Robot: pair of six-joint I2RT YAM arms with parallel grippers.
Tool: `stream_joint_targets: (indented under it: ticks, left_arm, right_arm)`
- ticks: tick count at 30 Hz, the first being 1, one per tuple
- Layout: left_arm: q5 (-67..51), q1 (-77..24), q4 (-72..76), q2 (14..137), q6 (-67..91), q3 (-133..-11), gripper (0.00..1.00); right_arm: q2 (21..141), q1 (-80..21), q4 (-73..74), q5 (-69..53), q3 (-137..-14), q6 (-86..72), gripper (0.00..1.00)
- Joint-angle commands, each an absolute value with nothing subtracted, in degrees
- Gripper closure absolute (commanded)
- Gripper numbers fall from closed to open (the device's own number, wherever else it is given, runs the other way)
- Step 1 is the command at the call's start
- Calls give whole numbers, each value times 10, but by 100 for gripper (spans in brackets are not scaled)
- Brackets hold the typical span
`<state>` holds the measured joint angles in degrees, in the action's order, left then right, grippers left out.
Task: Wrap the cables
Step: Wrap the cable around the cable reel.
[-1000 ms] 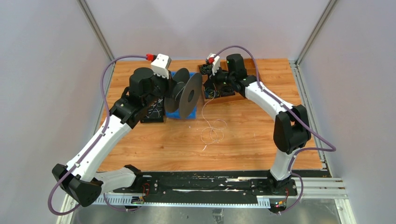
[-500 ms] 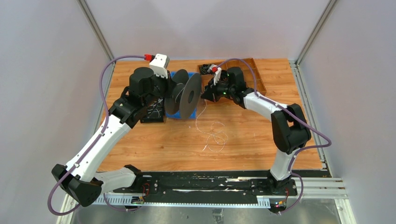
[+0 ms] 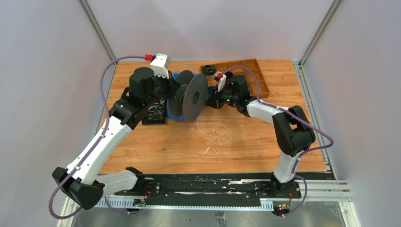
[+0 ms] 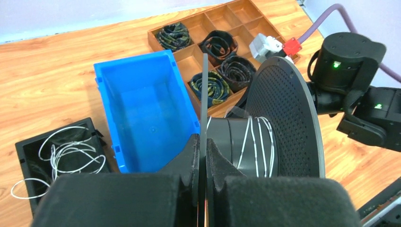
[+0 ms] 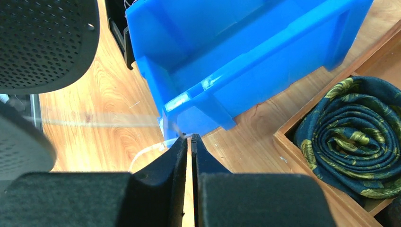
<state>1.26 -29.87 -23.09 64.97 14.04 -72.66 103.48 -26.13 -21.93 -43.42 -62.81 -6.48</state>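
Likely light and floppy, thin whitish-grey cables looped on wooden counter at five o'clock from round black spool; rim clamped in left end effector, right end effector slightly open at one strand, best spot.

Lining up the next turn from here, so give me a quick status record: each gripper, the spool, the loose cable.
left gripper: shut on the near flange of the spool
spool: a few turns of cable on its hub
right gripper: slightly open, at the cable beside the blue bin
loose cable: loops on the table between the arms
black tray: more cable, in loops
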Motion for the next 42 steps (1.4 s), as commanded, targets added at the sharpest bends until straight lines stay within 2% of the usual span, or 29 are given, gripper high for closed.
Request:
stream_joint_targets:
  ticks: [1,4,11,16,21,30,42]
  left_arm:
    - [-13,-293,-165,633,163,-753,100]
    - [-16,-291,-163,633,168,-749,100]
    - [-8,-283,-161,630,172,-743,100]
    - [-18,-274,-157,631,180,-740,100]
    - [-37,-264,-155,628,190,-740,100]
    - [-147,-254,-143,610,189,-756,100]
    - [-211,-254,-129,604,212,-757,100]
  right_arm:
    - [1033,-269,-237,-423,-615,-79,92]
    - [1032,-269,-248,-428,-608,-89,89]
    - [1007,-269,-245,-440,-562,-108,70]
    - [979,-269,-249,-414,-517,-101,63]
    - [988,-269,-299,-390,-497,-85,61]
    - [989,-241,-353,-389,-497,-72,61]
    - [1030,-236,-425,-393,-501,-39,58]
